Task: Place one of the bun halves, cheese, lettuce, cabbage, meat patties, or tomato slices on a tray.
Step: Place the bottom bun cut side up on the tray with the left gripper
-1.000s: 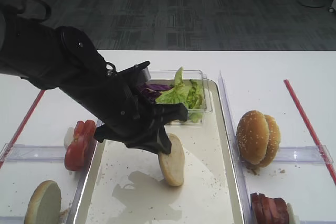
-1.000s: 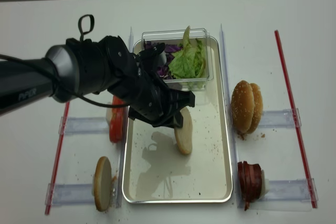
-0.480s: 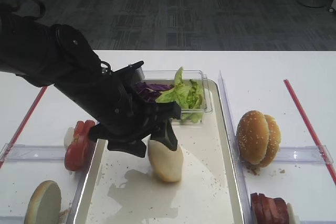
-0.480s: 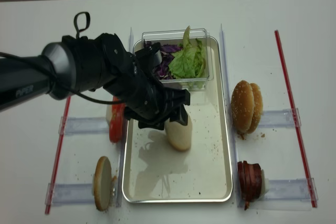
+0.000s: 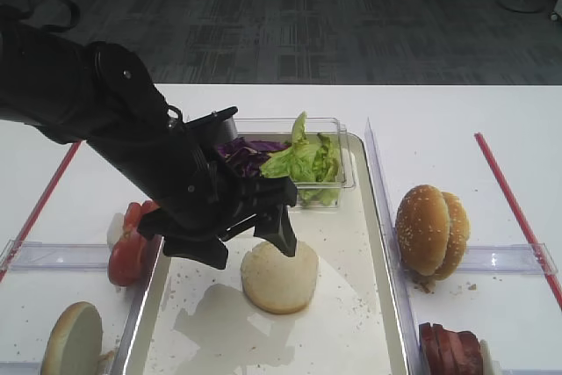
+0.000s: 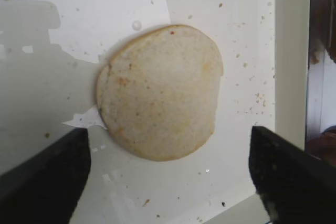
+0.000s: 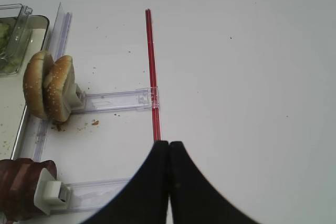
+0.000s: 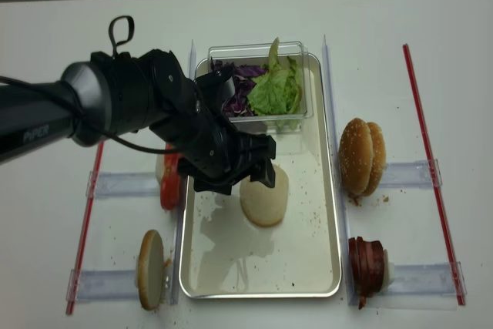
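Left claw spread wide, hovering just above the bun half, fingers either side and touching nothing. Right claw pressed together, empty, parked over the bare worktop well apart from the food. Bun half lying flat, cut face up, inside the tray, near its middle. Placement looks done; only lifting the left arm clear seems left.

bun half flat on tray, lettuce behind
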